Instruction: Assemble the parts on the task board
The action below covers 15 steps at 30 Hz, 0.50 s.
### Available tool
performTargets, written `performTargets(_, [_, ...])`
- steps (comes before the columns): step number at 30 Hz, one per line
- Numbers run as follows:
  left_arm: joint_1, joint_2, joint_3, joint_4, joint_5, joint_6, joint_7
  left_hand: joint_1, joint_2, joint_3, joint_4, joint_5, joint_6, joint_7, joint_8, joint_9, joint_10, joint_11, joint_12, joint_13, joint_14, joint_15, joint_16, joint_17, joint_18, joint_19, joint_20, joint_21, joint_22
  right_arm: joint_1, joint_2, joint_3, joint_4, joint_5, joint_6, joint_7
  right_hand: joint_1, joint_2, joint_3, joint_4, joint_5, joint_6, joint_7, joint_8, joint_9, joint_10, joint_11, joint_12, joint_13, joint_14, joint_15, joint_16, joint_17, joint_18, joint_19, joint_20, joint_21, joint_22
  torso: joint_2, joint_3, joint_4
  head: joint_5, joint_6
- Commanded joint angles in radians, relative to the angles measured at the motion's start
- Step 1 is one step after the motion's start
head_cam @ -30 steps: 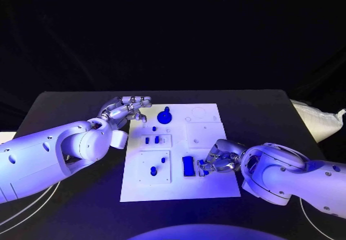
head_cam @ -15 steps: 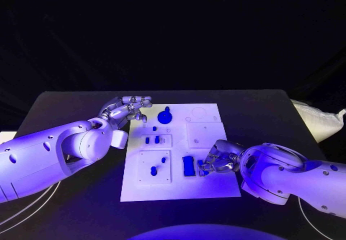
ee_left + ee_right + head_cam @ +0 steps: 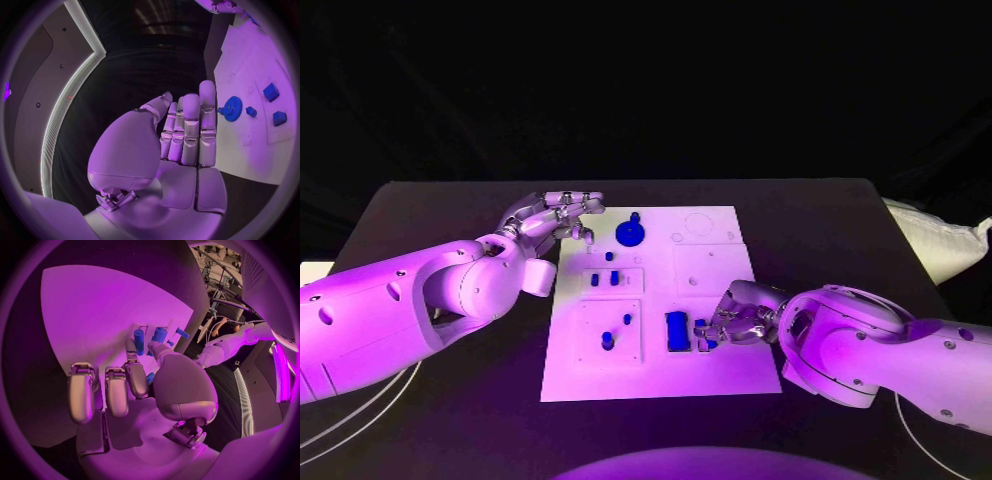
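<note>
My right hand (image 3: 737, 318) pinches a small blue plastic part (image 3: 705, 336) beside the long blue block (image 3: 676, 331) on the white task board (image 3: 718, 375); a slack pinch could drop it. My left hand (image 3: 557, 216) hovers open near the blue gear (image 3: 630, 235).

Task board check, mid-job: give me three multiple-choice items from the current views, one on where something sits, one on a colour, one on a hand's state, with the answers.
1. Where on the task board is the round gear?
A. far end, near the left hand
B. near edge
C. off the board

2. What colour are the parts?
A. red
B. blue
C. yellow

3. What is the left hand doing?
A. gripping the gear
B. pressing a part
C. holding nothing, fingers straight

Answers:
1. A: the head view shows the gear at the board's far end beside that hand.
2. B: every piece is blue on white.
3. C: the left wrist view shows straight fingers off the gear.
</note>
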Motion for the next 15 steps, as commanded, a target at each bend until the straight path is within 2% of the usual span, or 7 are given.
performTargets(1, [0.0, 0.0, 0.001, 0.003, -0.003, 0.018, 0.003, 0.007, -0.001, -0.003, -0.003, 0.006, -0.006, -0.002, 0.005, 0.0, -0.009, -0.001, 0.004, -0.001, -0.007, -0.002, 0.006, -0.001, 0.019, 0.008, 0.001, -0.003, -0.001, -0.002, 0.003, -0.001, 0.005, -0.013, 0.027, 0.005, -0.007, 0.01, -0.013, 0.003, -0.002, 0.007, -0.001, 0.0, 0.002, 0.016, -0.006, 0.0, 0.099, 0.093, -0.008, 0.005, 0.199, -0.009, 0.033, -0.005, 0.007, 0.064, 0.0, -0.0004, -0.0001, 0.0, 0.0])
performTargets(15, [0.0, -0.001, 0.001, 0.002, -0.003, 0.019, 0.002, 0.007, -0.001, -0.003, -0.003, 0.006, -0.006, -0.002, 0.005, 0.0, -0.009, -0.001, 0.004, -0.001, -0.007, -0.002, 0.006, -0.001, 0.019, 0.008, 0.001, -0.003, -0.001, -0.003, -0.018, -0.001, 0.032, -0.036, 0.021, 0.008, -0.019, 0.021, -0.058, 0.032, -0.001, 0.013, -0.005, 0.004, 0.006, 0.02, -0.009, 0.001, 0.103, 0.094, -0.011, 0.008, 0.203, -0.011, 0.035, -0.008, 0.01, 0.07, 0.0, 0.0007, -0.0001, 0.002, -0.002])
